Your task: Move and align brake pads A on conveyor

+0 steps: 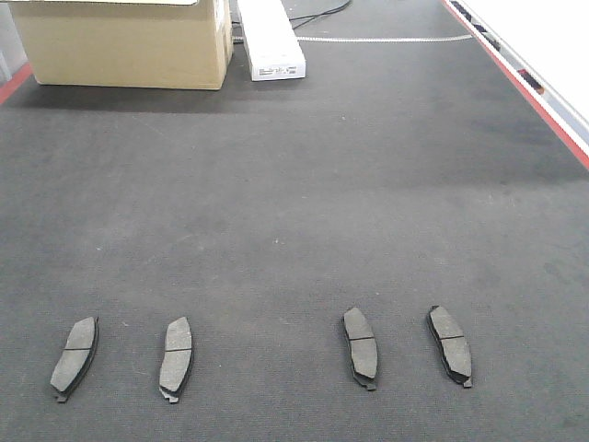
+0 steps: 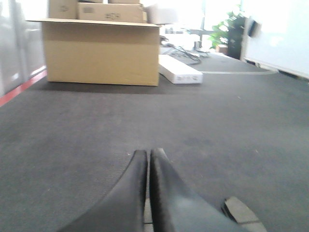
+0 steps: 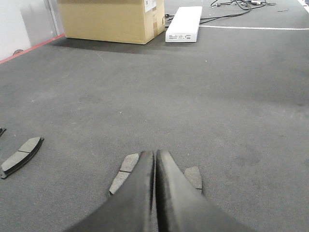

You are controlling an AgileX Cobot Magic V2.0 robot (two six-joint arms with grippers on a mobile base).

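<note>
You have the conveyor (image 1: pixel 294 212) filling the front view, a wide dark grey felt-like belt with a red strip (image 1: pixel 515 87) along its right edge; at its far end stands a cardboard box (image 1: pixel 124 46), and just beside that a long white box (image 1: pixel 270 41); cables (image 3: pixel 236 5) trail behind it. Near your edge of the belt the four brake pads A lie flat in a row, all apart: far-left pad (image 1: pixel 74 357), second pad (image 1: pixel 176 358), third pad (image 1: pixel 361 346), far-right pad (image 1: pixel 450 344), with a wider gap between the middle two. Your left hand (image 2: pixel 147 153) has its fingers pressed together, holding nothing; your right hand (image 3: pixel 154 153) is likewise pressed together, holding nothing.
</note>
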